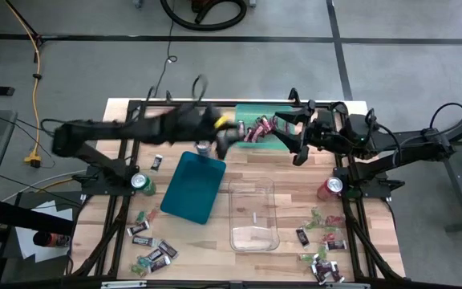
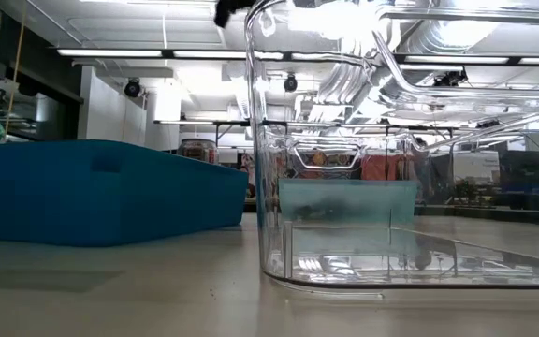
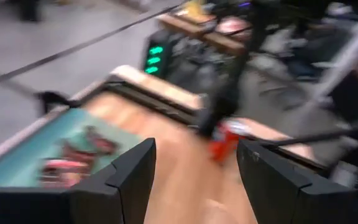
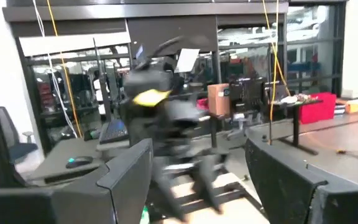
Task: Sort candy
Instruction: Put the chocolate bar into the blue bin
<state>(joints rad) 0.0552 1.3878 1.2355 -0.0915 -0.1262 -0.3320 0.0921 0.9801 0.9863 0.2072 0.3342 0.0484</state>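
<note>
Candy lies in four places: dark red pieces (image 1: pixel 257 128) in a green tray (image 1: pixel 251 112) at the table's far middle, loose wrapped pieces near the front left (image 1: pixel 147 245) and front right (image 1: pixel 323 241), and a lone wrapped piece left of the blue bin's far end. My left gripper (image 1: pixel 224 138) hangs open and blurred above the far end of the blue bin (image 1: pixel 192 186), beside the green tray. The left wrist view shows its fingers (image 3: pixel 194 149) apart with nothing between them. My right gripper (image 1: pixel 291 138) is raised over the tray's right end. It is open and empty, as the right wrist view (image 4: pixel 197 149) shows.
A clear plastic bin (image 1: pixel 253 213) stands right of the blue bin, near the table's middle. One drink can (image 1: pixel 141 183) stands at the left side and another (image 1: pixel 330 187) at the right. Dark arm frames run along both side edges.
</note>
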